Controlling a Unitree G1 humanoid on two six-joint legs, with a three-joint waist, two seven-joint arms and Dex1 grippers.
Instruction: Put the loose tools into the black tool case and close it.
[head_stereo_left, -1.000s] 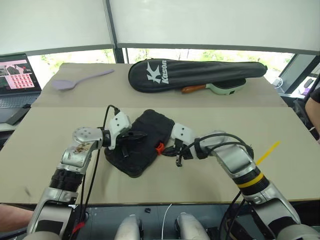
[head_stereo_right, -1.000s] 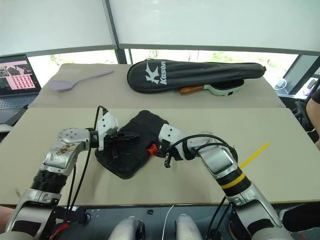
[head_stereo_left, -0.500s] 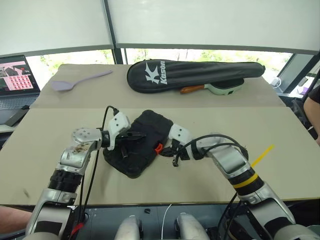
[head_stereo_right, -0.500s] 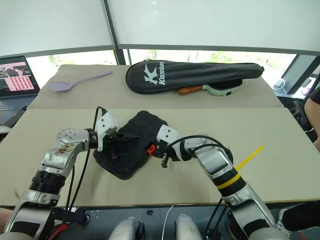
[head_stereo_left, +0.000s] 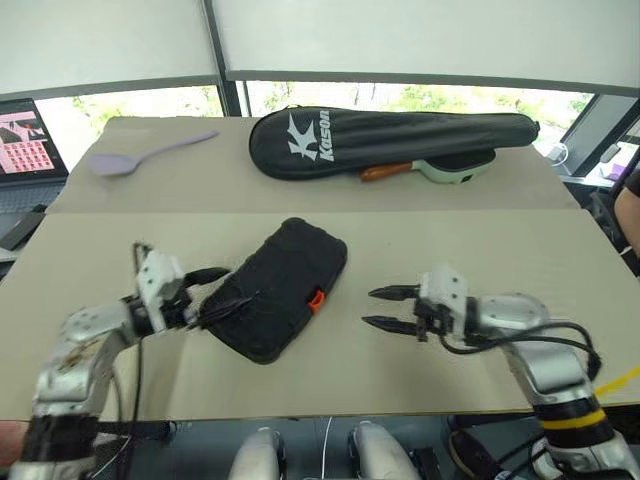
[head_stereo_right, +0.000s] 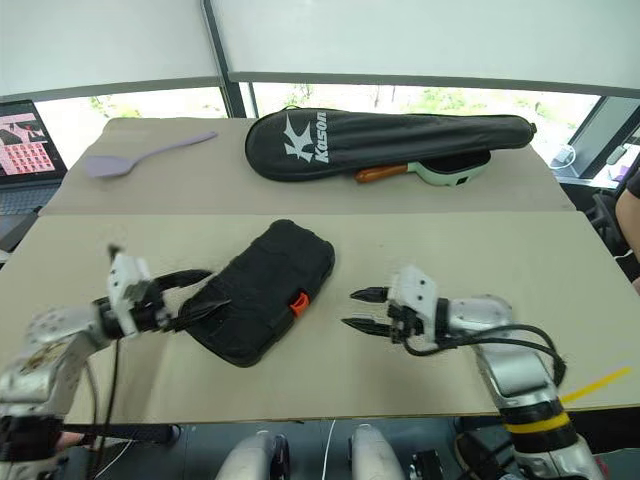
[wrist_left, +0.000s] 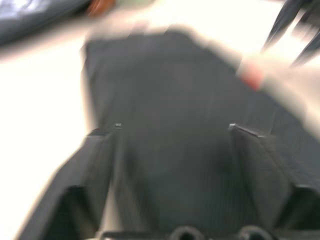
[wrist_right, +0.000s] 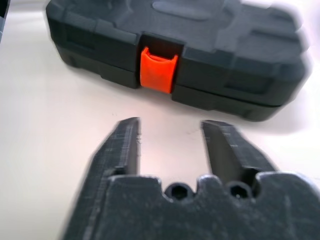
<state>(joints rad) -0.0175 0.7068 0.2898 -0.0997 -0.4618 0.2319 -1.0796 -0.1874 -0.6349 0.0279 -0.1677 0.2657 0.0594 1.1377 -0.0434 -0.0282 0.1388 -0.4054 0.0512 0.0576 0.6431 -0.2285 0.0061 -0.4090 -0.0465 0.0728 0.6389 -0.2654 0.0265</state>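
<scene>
So the black tool case (head_stereo_left: 281, 287) is lying flat on the desk (head_stereo_left: 480, 245), lid down and fully shut, set at a bit of a diagonal roughly in the middle of the near half. Its little orange latch (head_stereo_left: 316, 299) faces the robot's right side, and in the right wrist view you can see it sitting closed across the seam between the 2 halves.

The left pincer (head_stereo_left: 214, 292) is at the case's left end with its 2 black fingers spread wide, 1 over the top edge of the case and 1 lower along its side. I can't tell whether the tips are actually touching the plastic. It isn't holding anything.

The right pincer (head_stereo_left: 392, 308) is on the other side, near the latch but clearly apart from the case, with bare desk between them. Its fingers are spread too, pointing at the latch, with nothing between them.

At the far end of the desk there's a long black racket bag (head_stereo_left: 385, 140) with white lettering, with an orange-handled tool (head_stereo_left: 385, 171) poking out just beside it. A lilac spatula (head_stereo_left: 145, 156) lies off to the far left, and a laptop (head_stereo_left: 22, 140) sits past the left edge.
</scene>
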